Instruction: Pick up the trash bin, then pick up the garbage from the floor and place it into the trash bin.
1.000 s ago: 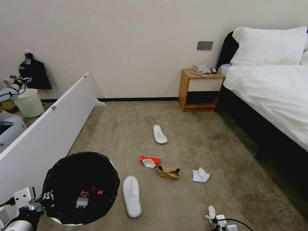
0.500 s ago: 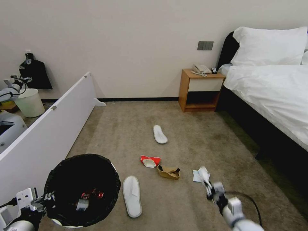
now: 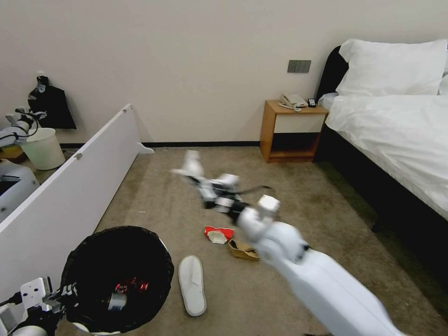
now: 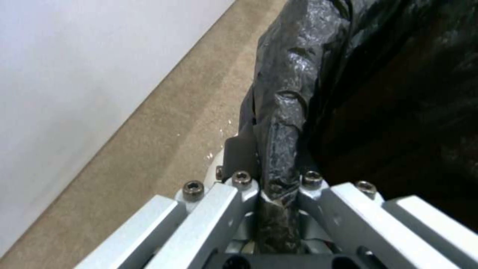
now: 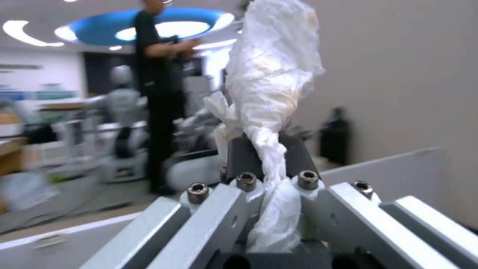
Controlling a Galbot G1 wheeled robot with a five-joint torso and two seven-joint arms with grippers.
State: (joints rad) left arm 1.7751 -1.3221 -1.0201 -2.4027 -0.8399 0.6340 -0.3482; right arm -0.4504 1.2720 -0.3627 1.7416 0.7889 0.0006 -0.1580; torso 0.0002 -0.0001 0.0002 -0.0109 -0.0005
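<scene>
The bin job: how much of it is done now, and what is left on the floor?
Done: the left hand is clamped on the bin rim, and a can lies inside. In hand: the right hand grips a tissue, raised above the floor, not yet over the bin. Left: two slippers, a red carton, a brown scrap and a pale blue-white paper.

I'm looking at my right arm [image 3: 322, 284], a smooth glossy white shell with a rounded joint and a black cable looping near the wrist. Both grippers, right gripper [image 5: 271, 175] and left gripper [image 4: 276, 179], are showing silvery grey metal bars fastened with dark hex-socket screws.
</scene>
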